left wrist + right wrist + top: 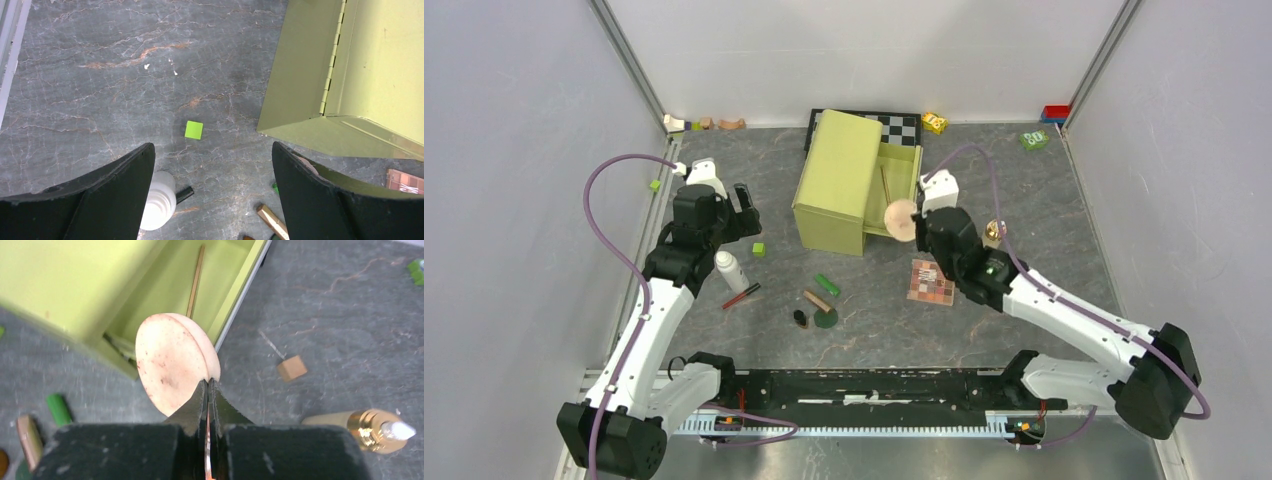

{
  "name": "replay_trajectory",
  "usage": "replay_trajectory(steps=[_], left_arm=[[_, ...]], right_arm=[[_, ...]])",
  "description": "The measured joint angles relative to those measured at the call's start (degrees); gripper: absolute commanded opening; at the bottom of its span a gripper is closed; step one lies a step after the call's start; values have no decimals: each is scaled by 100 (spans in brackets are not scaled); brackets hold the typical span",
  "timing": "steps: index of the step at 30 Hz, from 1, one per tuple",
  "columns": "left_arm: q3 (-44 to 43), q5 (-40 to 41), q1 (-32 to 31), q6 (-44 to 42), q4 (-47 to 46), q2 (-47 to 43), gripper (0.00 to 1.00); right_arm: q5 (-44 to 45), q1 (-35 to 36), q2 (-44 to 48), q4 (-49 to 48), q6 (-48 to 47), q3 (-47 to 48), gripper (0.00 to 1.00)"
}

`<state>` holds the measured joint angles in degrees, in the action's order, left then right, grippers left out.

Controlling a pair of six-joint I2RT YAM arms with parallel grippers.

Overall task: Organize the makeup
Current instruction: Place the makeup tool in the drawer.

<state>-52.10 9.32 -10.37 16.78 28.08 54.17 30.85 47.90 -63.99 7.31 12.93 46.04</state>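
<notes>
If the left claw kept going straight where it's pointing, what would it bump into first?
Probably the table. The open left gripper points down at a bare patch, with the small green cube just ahead and the white bottle off to one side. Depth is unclear.

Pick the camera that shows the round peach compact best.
Right wrist. The peach compact sits mid-frame, large, its face and edge clear, pinched at the bottom by the right claw. Top external shows it only as a small disc beside the green box. Left wrist does not show it.
</notes>
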Motion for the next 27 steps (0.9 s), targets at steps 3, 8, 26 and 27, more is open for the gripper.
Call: replay_trajectory(steps=[3,8,26,27], left_arm=[[0,0,0,-2,0,7,92],[0,2,0,-42,0,7,93],[0,17,0,-175,0,-37,93],[0,17,0,-175,0,-39,93]], right_arm=[[-59,-352,-227,-33,-20,439,0],[-129,-723,-1137,72,-39,1513,0],[-450,-955,-2986,1196,-13,3272,0],[-525,-955,-2997,1220,-13,3272,0]])
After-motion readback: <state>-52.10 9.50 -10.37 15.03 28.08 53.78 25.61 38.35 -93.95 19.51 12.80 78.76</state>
